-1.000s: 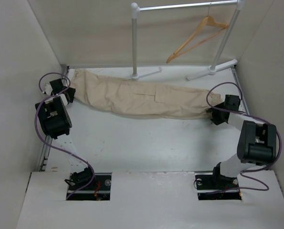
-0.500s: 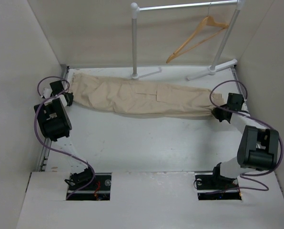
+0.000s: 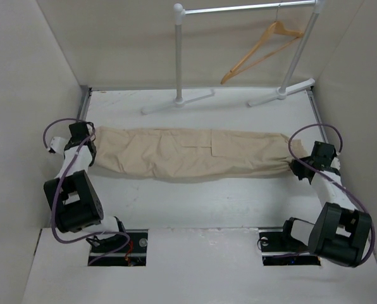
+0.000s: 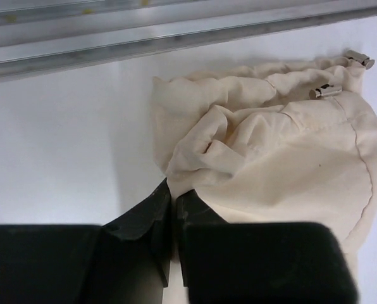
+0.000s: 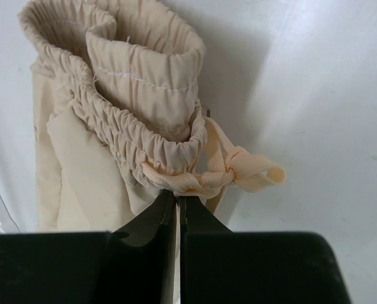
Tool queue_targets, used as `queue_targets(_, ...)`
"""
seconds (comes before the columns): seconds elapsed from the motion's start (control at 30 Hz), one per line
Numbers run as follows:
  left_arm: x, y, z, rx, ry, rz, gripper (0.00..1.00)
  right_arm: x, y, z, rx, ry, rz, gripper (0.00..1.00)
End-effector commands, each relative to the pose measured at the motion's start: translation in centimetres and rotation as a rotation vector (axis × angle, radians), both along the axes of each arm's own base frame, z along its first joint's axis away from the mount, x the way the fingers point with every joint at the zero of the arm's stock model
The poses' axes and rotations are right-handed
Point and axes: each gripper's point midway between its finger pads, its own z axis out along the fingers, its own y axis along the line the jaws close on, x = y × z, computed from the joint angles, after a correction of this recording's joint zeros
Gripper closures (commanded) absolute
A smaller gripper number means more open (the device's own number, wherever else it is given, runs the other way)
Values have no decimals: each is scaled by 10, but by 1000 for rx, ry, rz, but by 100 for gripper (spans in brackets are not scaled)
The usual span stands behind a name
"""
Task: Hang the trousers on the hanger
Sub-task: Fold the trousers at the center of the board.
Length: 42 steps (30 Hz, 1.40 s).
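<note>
Trousers: my trousers [image 3: 188, 153] lie long and flat on the table [image 3: 195, 196], stretched between my 2 grippers.
Left gripper: my left gripper [image 4: 174, 201] is pressed together on a fold of cloth at one end.
Right gripper: my right gripper [image 5: 178, 202] pinches the stretchy band by the knot [image 5: 239, 171].
Hanger: the hanger [image 3: 259, 49] hangs on the rack [image 3: 179, 57] at the back, well apart from the trousers.
Done: I hold both ends.
Left to do: almost everything, I think. The trousers are not on the hanger yet.

Wrinkled soft matt cloth trousers [image 3: 188, 154], gathered waistband; smooth wooden hanger [image 3: 248, 54], thin metal hook; glossy white tube rack [image 3: 178, 57]; smooth matt white table [image 3: 195, 196].
</note>
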Motion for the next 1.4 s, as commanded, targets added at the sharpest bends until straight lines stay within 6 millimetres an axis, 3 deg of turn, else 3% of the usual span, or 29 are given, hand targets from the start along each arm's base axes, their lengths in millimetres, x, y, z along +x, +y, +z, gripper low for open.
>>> queue_targets(0.0, -52, -7, -4, 68, 172, 21, 88, -21, 0, -3, 54, -6, -51, 98)
queue_targets(0.1, -51, -3, 15, 86, 107, 26, 64, -20, -6, 1, 3, -7, -34, 73)
queue_targets(0.17, -46, 3, 39, 109, 42, 39, 55, -10, -2, 11, -14, -32, 3, 52)
queue_targets(0.23, -40, 8, 69, 146, -22, 36, 50, -3, 3, 22, -36, -47, 41, 37)
queue_targets(0.33, -26, 3, 108, 195, -108, -12, 49, -3, 0, 32, -67, -65, 36, 28)
queue_targets(0.43, 7, -33, 107, 169, -145, -148, 48, -8, -5, 29, -78, -53, 14, 24)
queue_targets(0.57, 63, -83, 78, 87, -165, -317, 49, -14, -18, 17, -70, -22, -43, 24)
queue_targets(0.63, 80, -88, 65, 68, -159, -337, 50, -18, -28, 14, -76, 4, -75, 24)
queue_targets(0.77, 101, -70, 31, 33, -129, -292, 50, -27, -37, 1, -65, 44, -115, 24)
queue_targets(0.9, 96, -43, 1, 12, -81, -201, 52, -26, -38, -9, -31, 59, -127, 25)
queue_targets(1.0, 85, -23, -15, 23, -50, -134, 53, -15, -37, -11, -15, 55, -101, 26)
queue_targets(1.13, 67, -15, -32, 3, -12, -74, 52, -5, -40, -21, 9, 68, -116, 34)
queue_targets(1.27, 64, -15, -16, 17, -52, -67, 52, 4, -35, -33, 46, 76, -118, 46)
queue_targets(1.37, 66, -15, 11, 41, -110, -66, 52, 10, -35, -36, 59, 61, -124, 69)
